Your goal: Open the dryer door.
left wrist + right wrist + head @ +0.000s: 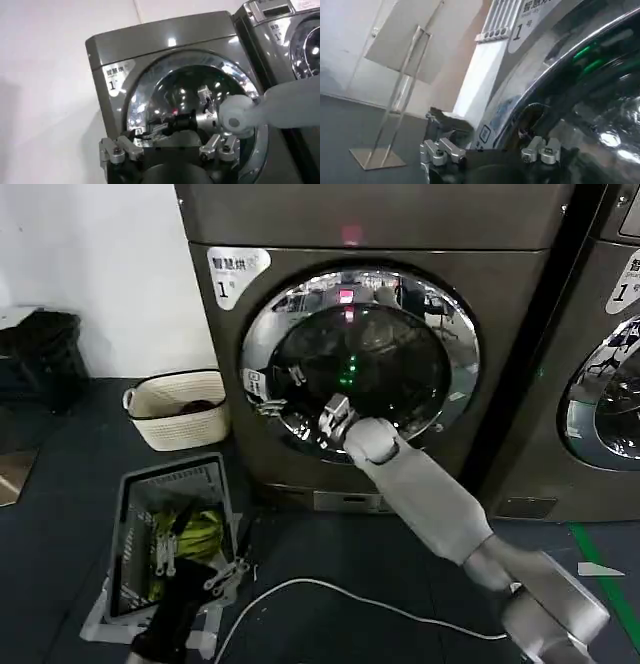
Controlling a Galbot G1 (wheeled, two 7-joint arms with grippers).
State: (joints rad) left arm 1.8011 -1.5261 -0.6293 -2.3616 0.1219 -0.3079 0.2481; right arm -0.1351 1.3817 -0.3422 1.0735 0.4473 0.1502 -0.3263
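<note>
Head view: right gripper (300, 409) is up against the lower left of the dryer door (400, 344), on its chrome ring; I cannot tell how its jaws stand. Door sits closed. Left gripper (215, 569) hangs low over a basket (130, 494), jaws apart.

Smooth grey arm (430, 499), silver jaws

A cream woven laundry basket (176, 408) is sitting on the dark floor beside the machine, with a grey crate (170, 529) holding yellow-green cloth (197, 534) lying nearer the camera. A white cable (330, 592) is trailing across the floor, and a metal sign stand (395, 90) is standing by the wall.
</note>
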